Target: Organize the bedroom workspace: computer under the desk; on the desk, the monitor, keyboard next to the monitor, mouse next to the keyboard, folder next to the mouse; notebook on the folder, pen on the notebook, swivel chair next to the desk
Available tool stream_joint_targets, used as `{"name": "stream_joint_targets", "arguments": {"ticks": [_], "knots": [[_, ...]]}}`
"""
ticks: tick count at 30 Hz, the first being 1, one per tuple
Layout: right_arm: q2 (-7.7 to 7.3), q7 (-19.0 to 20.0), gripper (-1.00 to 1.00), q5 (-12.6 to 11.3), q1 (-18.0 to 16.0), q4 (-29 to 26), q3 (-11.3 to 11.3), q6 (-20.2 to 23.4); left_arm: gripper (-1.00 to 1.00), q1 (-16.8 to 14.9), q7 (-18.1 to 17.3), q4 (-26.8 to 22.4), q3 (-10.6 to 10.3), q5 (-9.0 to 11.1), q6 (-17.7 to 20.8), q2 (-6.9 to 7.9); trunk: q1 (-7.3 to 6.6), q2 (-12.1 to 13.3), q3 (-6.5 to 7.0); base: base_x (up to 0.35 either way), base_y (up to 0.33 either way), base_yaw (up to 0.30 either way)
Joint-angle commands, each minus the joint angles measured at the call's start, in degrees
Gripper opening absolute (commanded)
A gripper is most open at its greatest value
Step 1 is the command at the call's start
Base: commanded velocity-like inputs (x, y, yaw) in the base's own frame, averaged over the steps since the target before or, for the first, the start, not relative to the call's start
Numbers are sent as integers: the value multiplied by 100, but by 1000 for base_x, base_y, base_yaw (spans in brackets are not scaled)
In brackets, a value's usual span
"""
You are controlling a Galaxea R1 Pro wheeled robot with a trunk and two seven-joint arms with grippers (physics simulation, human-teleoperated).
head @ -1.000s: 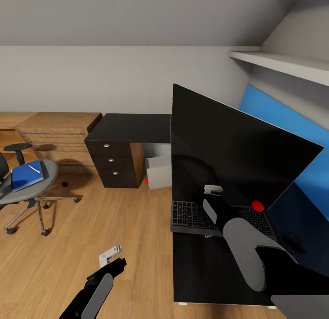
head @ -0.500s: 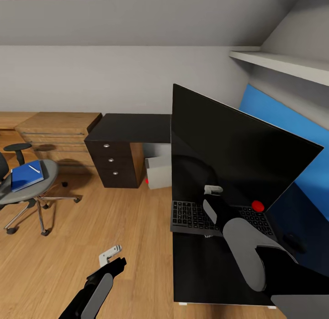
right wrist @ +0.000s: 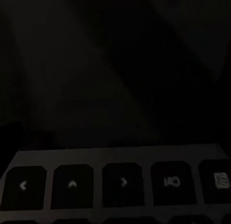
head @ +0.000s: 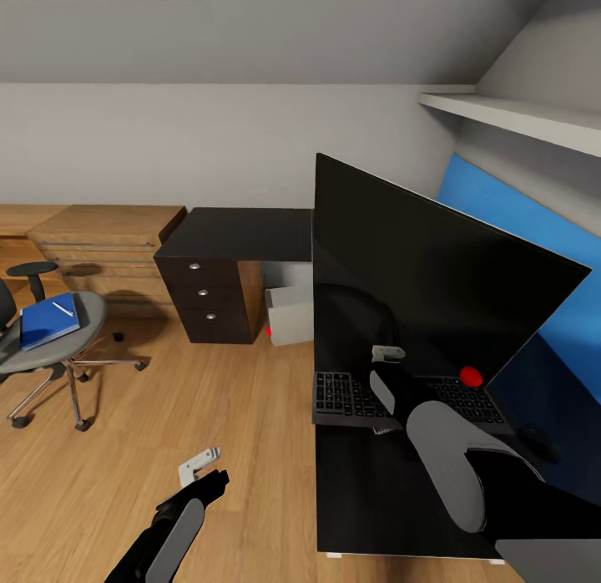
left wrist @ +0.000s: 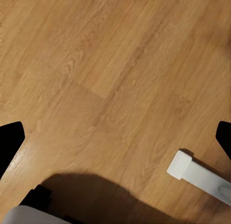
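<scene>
From the head we see the black table point(head: 242, 230) with its three silver-knobbed drawers, and the grey computer point(head: 289, 316) with a red light on the floor under it. The wide black monitor point(head: 417, 274) stands on a second, nearer table, a red dot at its lower corner; the keyboard point(head: 351, 395), dark keys in a silver-grey frame, lies just before it. The mouse point(head: 537, 439) is a dark blur on the table past the keyboard's far end. The right fingers point(head: 386, 352) are over the keyboard; we cannot tell their gap. The left fingers point(head: 200, 464) hang over the wood floor point(head: 167, 416), holding nothing. The grey chair point(head: 58, 337) stands well apart from the table, bearing the blue folder point(head: 48, 320) with a white pen point(head: 63, 308) on top. At the left wrist, dark fingertips point(left wrist: 10, 142) sit wide apart over floorboards, near a white table leg point(left wrist: 197, 177). At the right wrist, dim keyboard keys point(right wrist: 72, 185) show arrow marks; other legends are unreadable.
</scene>
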Motion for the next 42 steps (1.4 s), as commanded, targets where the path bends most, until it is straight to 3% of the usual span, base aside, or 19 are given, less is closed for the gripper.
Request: {"name": "stream_joint_targets", "arguments": {"ticks": [1, 42], "knots": [[5, -7, 100, -7, 1, -3, -65, 30, 100, -3, 42, -10, -10, 36, 14, 4, 1, -4, -6, 0, 0, 0], [-15, -1, 100, -11, 1, 28, -71, -7, 100, -3, 43, -15, -10, 36, 14, 32, 1, -4, -6, -146, 0, 0]]}}
